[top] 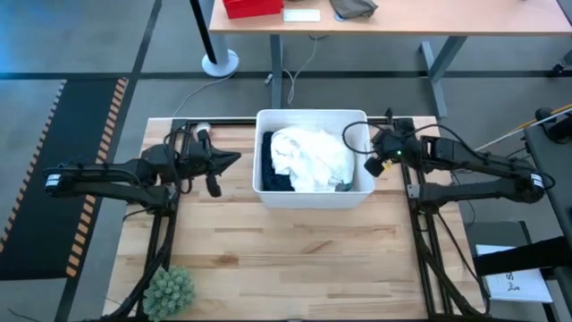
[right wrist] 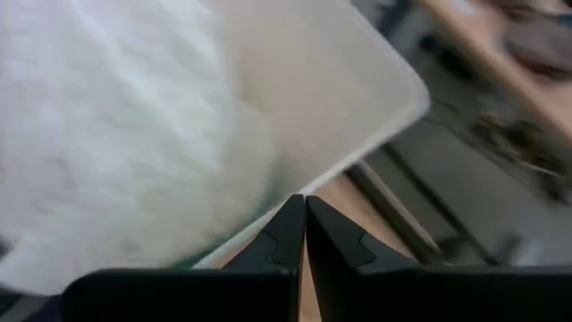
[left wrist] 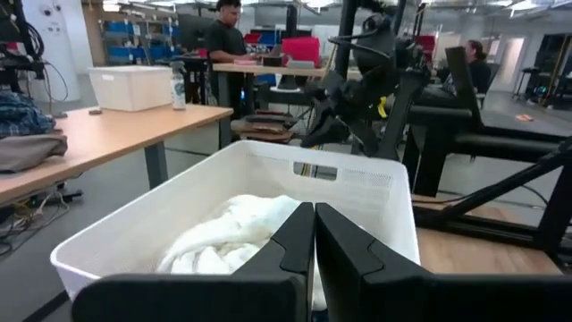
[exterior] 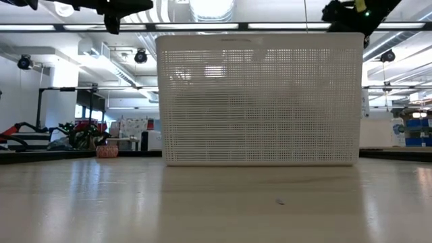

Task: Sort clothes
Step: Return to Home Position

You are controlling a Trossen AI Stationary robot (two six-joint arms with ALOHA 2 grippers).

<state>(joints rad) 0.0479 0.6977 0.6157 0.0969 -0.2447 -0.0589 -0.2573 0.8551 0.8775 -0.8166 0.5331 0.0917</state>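
White blouse (top: 311,156) heaps the plastic bin (top: 313,114) at upper centre from above, navy garment (top: 273,167) along its left wall; left gripper (top: 234,158) and right gripper (top: 372,161) flank it. Left wrist: fingers (left wrist: 299,237) pressed together, empty. Right wrist: fingers (right wrist: 290,231) likewise closed, holding nothing.

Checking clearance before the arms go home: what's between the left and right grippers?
The high view shows the white bin between the left gripper and the right gripper, holding the white garment over dark clothes.
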